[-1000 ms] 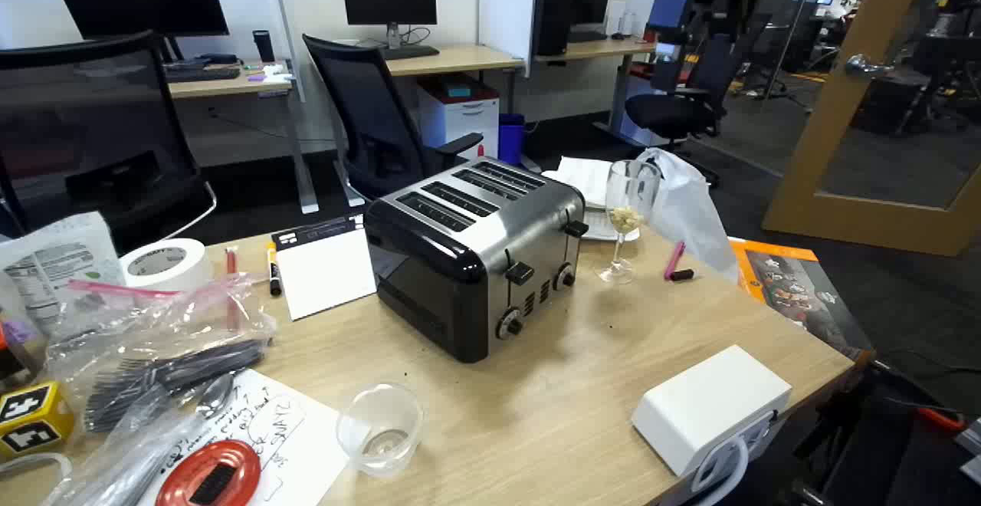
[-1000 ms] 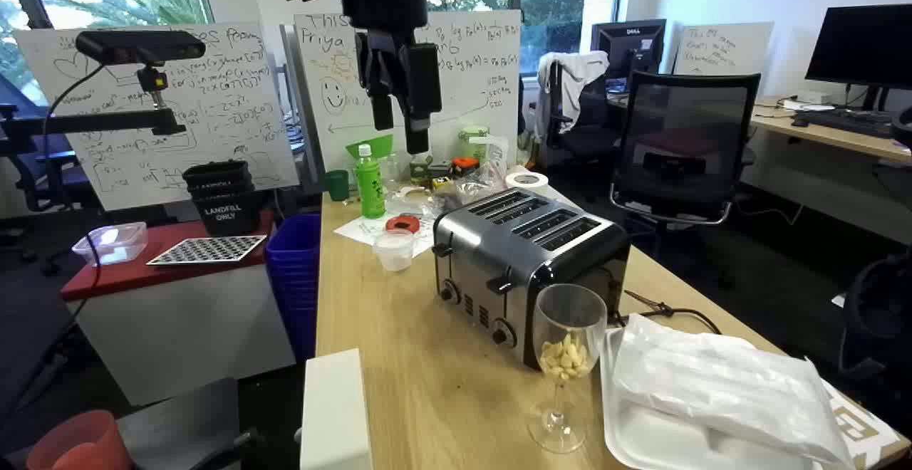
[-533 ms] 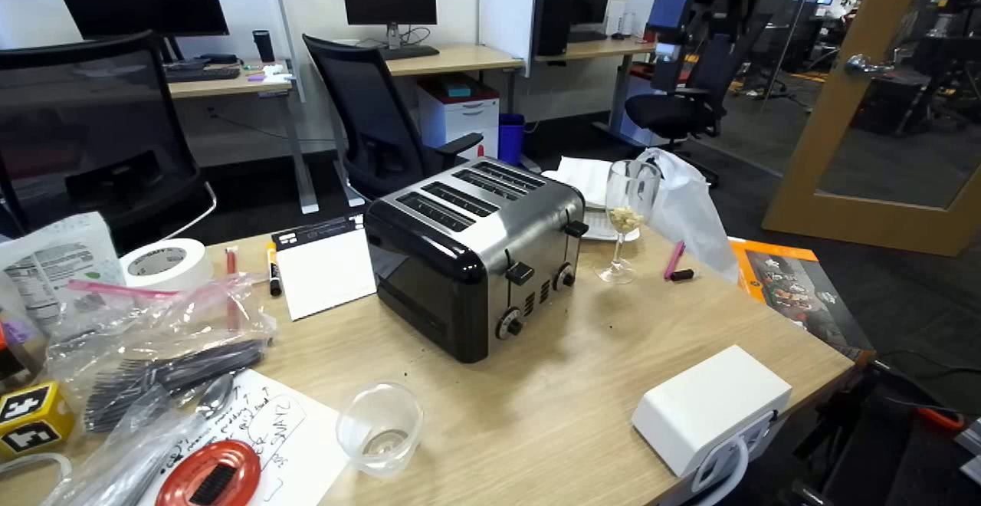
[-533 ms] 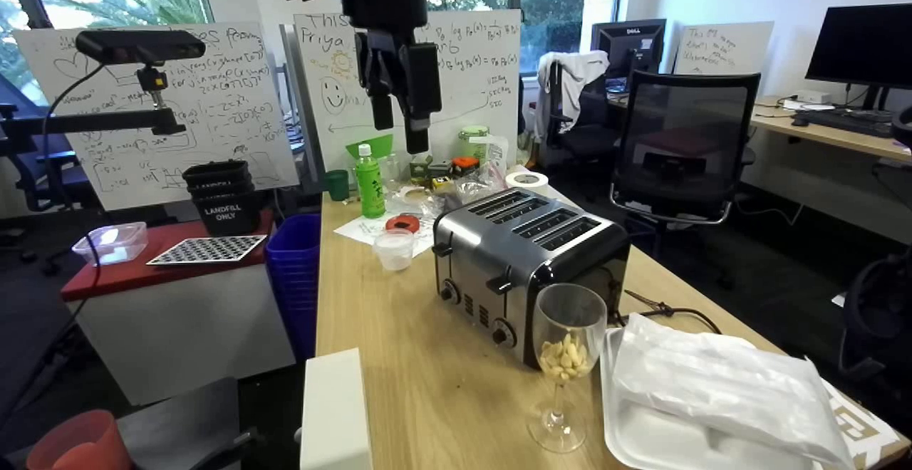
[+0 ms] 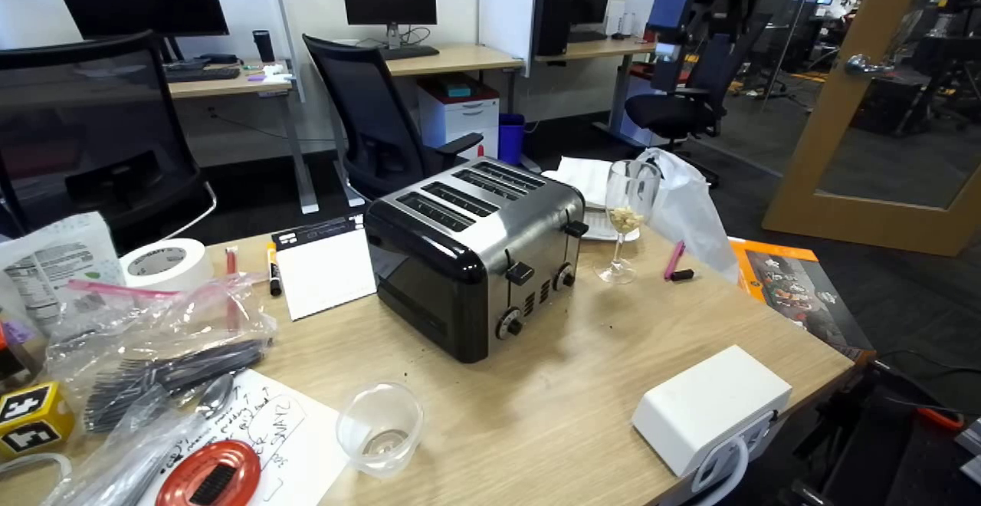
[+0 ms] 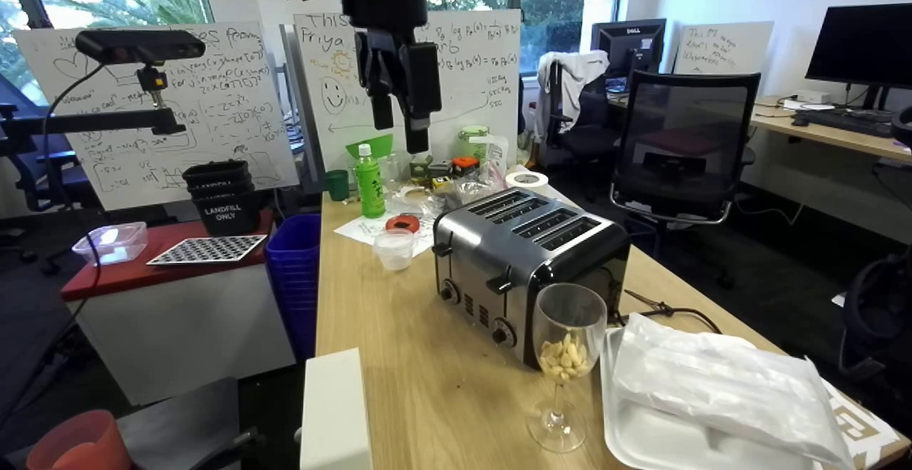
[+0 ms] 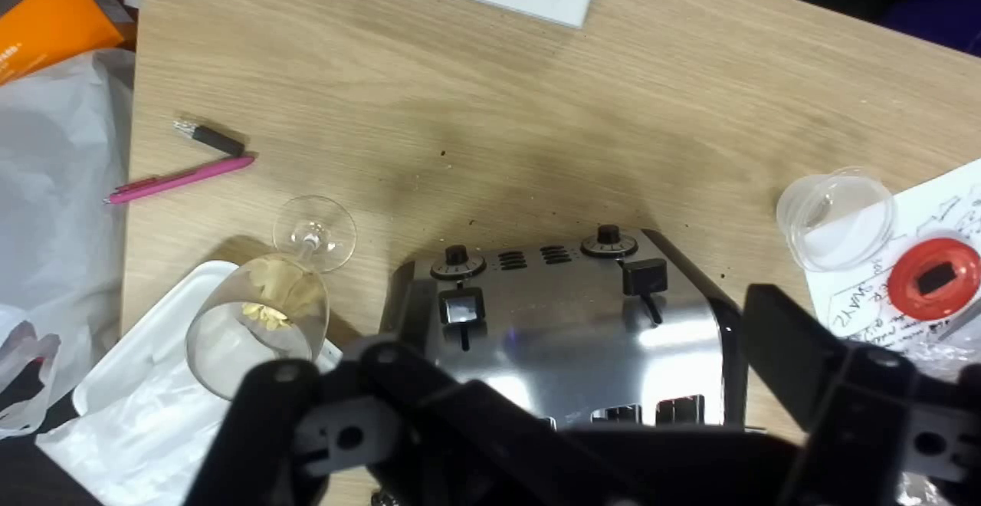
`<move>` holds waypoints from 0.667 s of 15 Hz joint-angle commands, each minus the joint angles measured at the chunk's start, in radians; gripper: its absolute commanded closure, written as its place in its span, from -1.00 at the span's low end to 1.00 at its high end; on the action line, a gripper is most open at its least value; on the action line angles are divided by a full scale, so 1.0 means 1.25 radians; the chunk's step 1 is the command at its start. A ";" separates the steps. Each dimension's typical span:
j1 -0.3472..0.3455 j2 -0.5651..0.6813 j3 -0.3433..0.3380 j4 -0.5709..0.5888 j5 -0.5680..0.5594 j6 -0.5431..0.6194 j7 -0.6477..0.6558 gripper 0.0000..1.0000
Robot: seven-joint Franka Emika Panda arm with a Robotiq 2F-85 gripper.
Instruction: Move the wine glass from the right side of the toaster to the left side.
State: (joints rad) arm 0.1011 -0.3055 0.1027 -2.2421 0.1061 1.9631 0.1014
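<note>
The wine glass stands upright on the table, with pale yellow pieces in its bowl. It shows in both exterior views and at the left in the wrist view. The four-slot toaster stands close beside it, and also shows in both other views. My gripper hangs high above the table, fingers pointing down, spread and empty. In the wrist view the gripper frames the toaster's front between its fingers; the glass is outside them, to the left. The gripper body hides the toaster's far part.
A white tray with plastic wrap lies beside the glass. A clear cup stands by the paper. A white box sits at the table edge. Pens lie near the glass. Bags, tape and a bottle crowd the toaster's opposite side.
</note>
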 commanded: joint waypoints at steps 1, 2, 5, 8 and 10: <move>-0.002 0.000 0.002 0.002 0.000 -0.002 0.000 -1.00; -0.004 0.003 0.002 0.003 0.002 -0.002 0.014 -1.00; -0.018 0.018 -0.005 0.015 0.012 -0.002 0.072 -1.00; -0.042 0.036 -0.017 0.028 0.008 -0.008 0.146 -1.00; -0.054 0.056 -0.025 0.039 0.017 0.003 0.182 -1.00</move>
State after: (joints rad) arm 0.0565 -0.2854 0.0733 -2.2319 0.1062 1.9635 0.2640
